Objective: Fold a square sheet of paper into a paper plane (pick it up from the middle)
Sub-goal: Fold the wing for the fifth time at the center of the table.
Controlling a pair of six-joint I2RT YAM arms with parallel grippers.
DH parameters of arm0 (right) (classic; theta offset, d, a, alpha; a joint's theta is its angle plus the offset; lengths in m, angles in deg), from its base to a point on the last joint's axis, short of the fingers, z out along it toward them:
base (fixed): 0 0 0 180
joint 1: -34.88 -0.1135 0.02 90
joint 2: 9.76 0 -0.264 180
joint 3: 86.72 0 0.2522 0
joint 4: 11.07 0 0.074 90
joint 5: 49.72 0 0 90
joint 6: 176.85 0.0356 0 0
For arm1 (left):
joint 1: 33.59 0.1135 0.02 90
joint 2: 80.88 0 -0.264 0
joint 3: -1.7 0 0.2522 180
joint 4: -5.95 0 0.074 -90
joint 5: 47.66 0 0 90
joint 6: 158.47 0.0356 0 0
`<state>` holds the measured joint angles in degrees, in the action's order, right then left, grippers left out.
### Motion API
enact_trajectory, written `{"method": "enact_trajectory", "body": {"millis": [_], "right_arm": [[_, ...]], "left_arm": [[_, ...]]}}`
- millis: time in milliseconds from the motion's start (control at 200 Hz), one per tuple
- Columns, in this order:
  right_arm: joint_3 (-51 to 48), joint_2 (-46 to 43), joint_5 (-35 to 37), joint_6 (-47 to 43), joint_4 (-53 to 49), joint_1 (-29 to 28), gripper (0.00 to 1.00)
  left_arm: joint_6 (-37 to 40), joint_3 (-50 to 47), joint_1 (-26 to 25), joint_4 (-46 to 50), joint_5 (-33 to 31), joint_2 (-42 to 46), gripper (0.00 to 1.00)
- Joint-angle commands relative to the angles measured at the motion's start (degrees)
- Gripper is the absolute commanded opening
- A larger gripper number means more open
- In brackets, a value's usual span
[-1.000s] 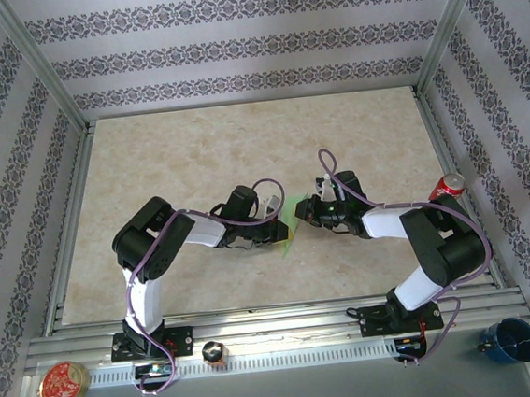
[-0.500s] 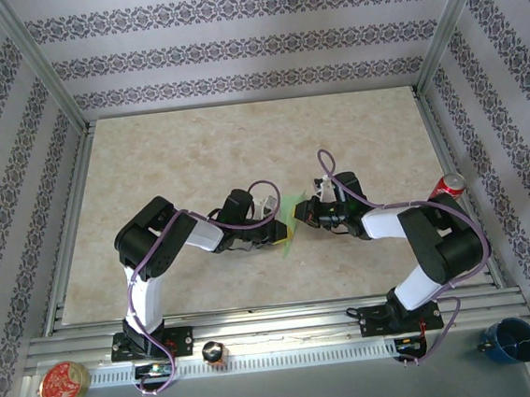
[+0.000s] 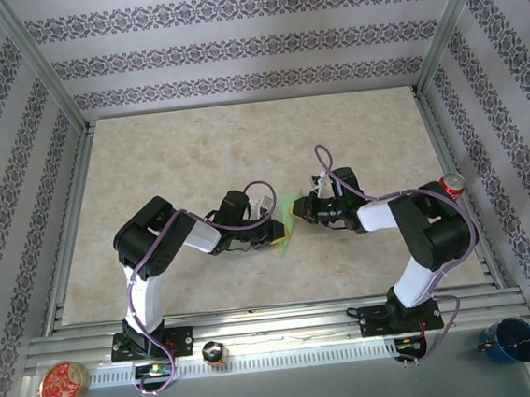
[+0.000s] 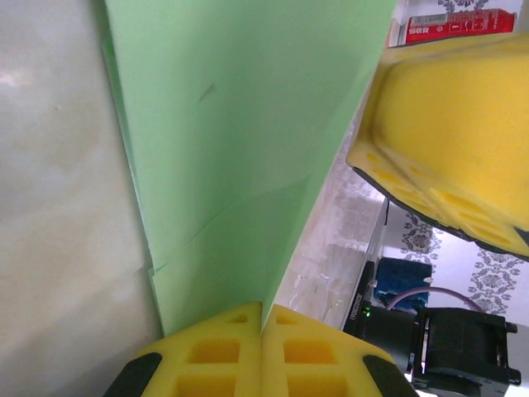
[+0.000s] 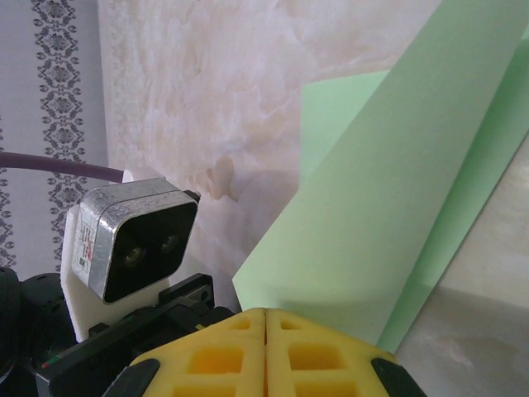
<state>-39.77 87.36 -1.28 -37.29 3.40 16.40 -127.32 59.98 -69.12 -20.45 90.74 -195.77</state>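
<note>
Sheet of paper (image 3: 286,223), pale green, part-folded: one, centre of the top view, above the bench (image 3: 195,149). Light, limp, likely to crease or tear; best held at its folded edges. Tools: two. Left tool (image 4: 263,327) and right tool (image 5: 265,327) are both pinched tight on opposite edges of the sheet

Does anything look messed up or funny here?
The paper, pinched by the left gripper and right gripper, looks a bit untidy: near the left gripper its folded layers don't line up, so one edge pokes out. A small dark mark shows on its face. Nothing else stands out.
</note>
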Motion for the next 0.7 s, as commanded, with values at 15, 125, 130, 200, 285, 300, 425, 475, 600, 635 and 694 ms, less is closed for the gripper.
{"method": "enact_trajectory", "body": {"millis": [15,125,130,200,285,300,425,475,600,635,694], "right_arm": [[1.6,1.78,-2.28,-1.08,2.23,0.53,0.09],[2.1,2.7,-2.9,-1.14,2.45,0.81,0.09],[2.12,2.75,-2.91,-1.18,2.45,0.81,0.09],[2.39,3.14,-3.17,-1.27,2.45,0.97,0.1],[2.58,3.51,-3.69,-1.63,2.27,1.24,0.1],[2.52,3.51,-3.7,-1.61,2.3,1.32,0.1],[2.57,3.73,-4.09,-1.8,2.19,1.6,0.1],[2.9,4.01,-4.39,-2.01,1.8,1.56,0.1],[3.36,4.39,-4.71,-2.28,1.22,1.69,0.1],[3.5,4.54,-4.92,-2.32,1.21,1.7,0.1],[3.79,4.82,-5.23,-2.3,1.06,1.6,0.1]], "left_arm": [[-1.33,-1.06,0.97,-2.64,0.14,-1.12,0.0],[-1.77,-1.42,1.06,-2.55,-0.22,-1.04,0.0],[-1.78,-1.43,1.07,-2.55,-0.19,-1.04,0.0],[-2.22,-1.94,1.16,-2.86,-0.52,-0.95,0.0],[-2.99,-2.83,1.34,-3.69,-1.48,-0.64,0.0],[-3.09,-2.98,1.42,-3.69,-1.61,-0.6,0.0],[-3.77,-3.3,1.85,-3.87,-1.64,-0.69,0.0],[-4.03,-3.38,2.02,-4.04,-1.54,-0.84,0.0],[-4.06,-3.38,2.17,-3.87,-1.48,-0.95,0.0],[-4.12,-3.4,2.33,-3.87,-1.55,-1.04,0.0],[-4.3,-3.39,2.39,-3.96,-1.48,-1.12,0.0]]}}
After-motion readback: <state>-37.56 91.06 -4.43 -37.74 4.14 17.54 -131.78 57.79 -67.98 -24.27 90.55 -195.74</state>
